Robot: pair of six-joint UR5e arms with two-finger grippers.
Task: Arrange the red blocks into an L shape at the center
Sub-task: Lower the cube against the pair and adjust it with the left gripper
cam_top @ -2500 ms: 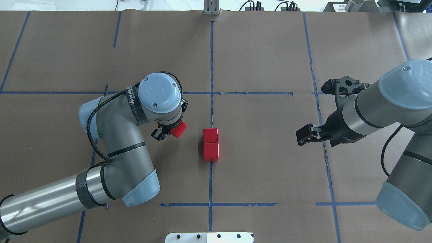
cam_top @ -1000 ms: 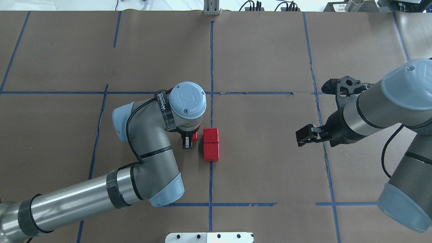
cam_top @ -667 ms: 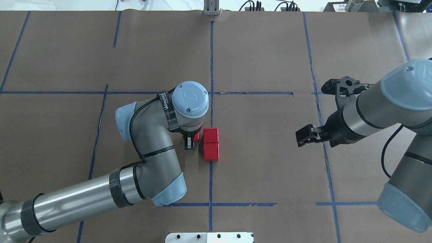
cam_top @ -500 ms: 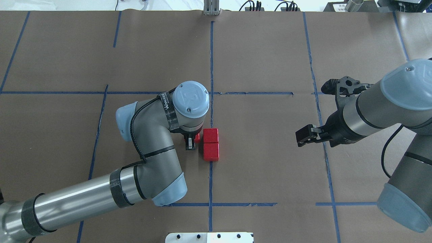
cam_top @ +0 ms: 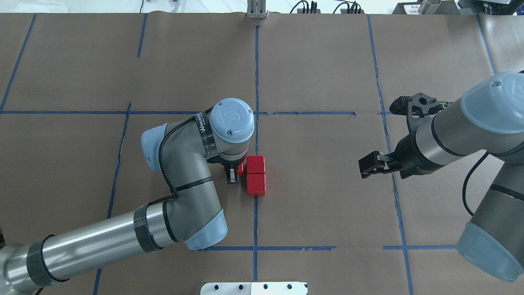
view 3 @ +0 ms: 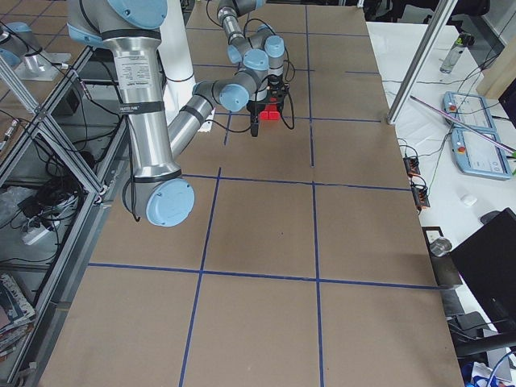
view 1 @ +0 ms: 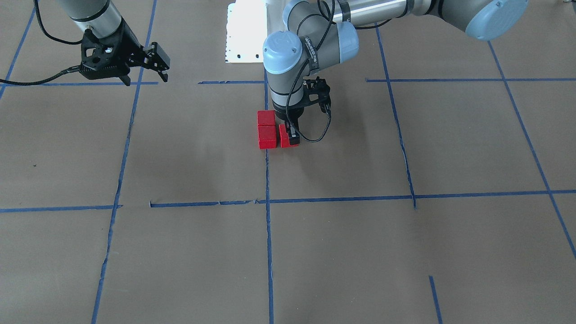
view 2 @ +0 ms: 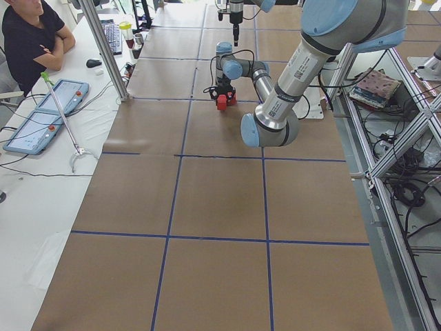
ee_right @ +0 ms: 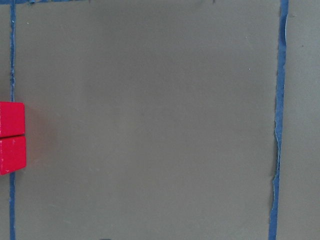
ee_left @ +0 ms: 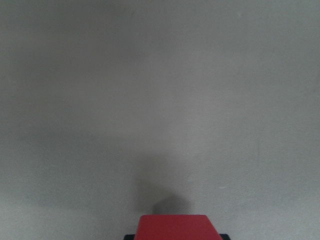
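At my own edge of the counter lies a white plate (cam_top: pixel 254 288) with small holes. Beyond the opposite edge I see black cables (cam_top: pixel 305 7), a seated person (view 2: pixel 27 31) and two tablets (view 2: pixel 62 96).

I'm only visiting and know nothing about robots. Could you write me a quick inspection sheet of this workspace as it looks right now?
Surface: brown paper marked with a blue tape grid, frayed in places.
Job's things: first red block and second red block touch in a column on the centre line. The third red block is close beside the first; contact cannot be told.
Clutter: nothing seen.
Grippers: left gripper is shut on the third red block, low at the paper. Right gripper is open, empty and off to the side.
Cables: a black cable runs along the left arm.
Surroundings: a seated person at a side table with control tablets.
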